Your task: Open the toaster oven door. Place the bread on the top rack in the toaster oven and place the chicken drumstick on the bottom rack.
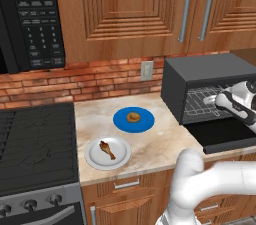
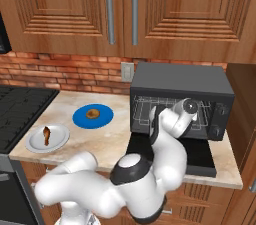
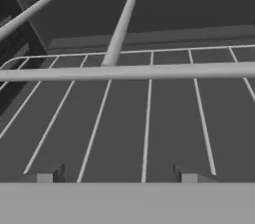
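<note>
End effector (image 3: 117, 175) position: at the mouth of the toaster oven (image 1: 205, 76), facing the silver wire racks (image 3: 149, 118) inside the cavity. In the hand view the two finger tips (image 3: 50, 175) stand wide apart with nothing between them, so the end effector is released and grasps nothing.

Toaster oven door (image 1: 225, 134) state: fully lowered, lying flat in front of the oven body above the worktop (image 1: 160, 144) edge.

Bread (image 1: 133, 117) location: on the blue plate (image 1: 120, 121), left of the toaster oven, well apart from the arm.

Chicken drumstick (image 1: 107, 150) location: on the white plate (image 1: 95, 159), nearer the front edge of the worktop and beside the stove (image 1: 35, 144). A black microwave (image 1: 30, 14) hangs above the stove.
</note>
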Robot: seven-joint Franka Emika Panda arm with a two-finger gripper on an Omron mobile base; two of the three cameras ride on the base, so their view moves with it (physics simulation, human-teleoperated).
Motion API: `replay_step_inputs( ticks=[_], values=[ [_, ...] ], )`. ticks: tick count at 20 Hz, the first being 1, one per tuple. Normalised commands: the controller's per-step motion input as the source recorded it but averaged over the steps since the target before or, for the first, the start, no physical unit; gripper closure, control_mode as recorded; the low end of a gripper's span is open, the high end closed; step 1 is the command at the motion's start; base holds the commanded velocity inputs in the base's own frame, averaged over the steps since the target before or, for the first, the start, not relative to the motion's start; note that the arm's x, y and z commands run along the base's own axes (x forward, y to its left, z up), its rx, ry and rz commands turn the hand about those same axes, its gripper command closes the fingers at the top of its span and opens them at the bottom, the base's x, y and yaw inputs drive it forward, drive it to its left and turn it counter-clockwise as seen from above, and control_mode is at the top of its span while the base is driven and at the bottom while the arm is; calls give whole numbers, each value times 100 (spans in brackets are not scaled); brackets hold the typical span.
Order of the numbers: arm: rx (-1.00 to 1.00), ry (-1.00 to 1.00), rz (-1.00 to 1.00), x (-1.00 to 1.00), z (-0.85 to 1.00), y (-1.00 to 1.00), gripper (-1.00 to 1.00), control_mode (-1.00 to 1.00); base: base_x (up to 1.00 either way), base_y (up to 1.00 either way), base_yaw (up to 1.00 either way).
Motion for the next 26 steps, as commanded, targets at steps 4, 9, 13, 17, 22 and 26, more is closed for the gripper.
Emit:
replay_step_inputs(
  ticks=[4, 9, 13, 17, 22, 26],
  values=[
    [0, 11, -6, -66, -60, -9, -100, -100, 0, 0, 0],
    [0, 24, -8, -60, -48, -14, -100, -100, 0, 0, 0],
    [0, 27, -5, -57, -41, -19, -100, -100, 0, 0, 0],
    [0, 20, -4, -63, -44, -18, -100, -100, 0, 0, 0],
    [0, 18, -6, -71, -46, -20, -100, -100, 0, 0, 0],
    [0, 18, -5, -68, -42, -20, -100, -100, 0, 0, 0]
  ],
)
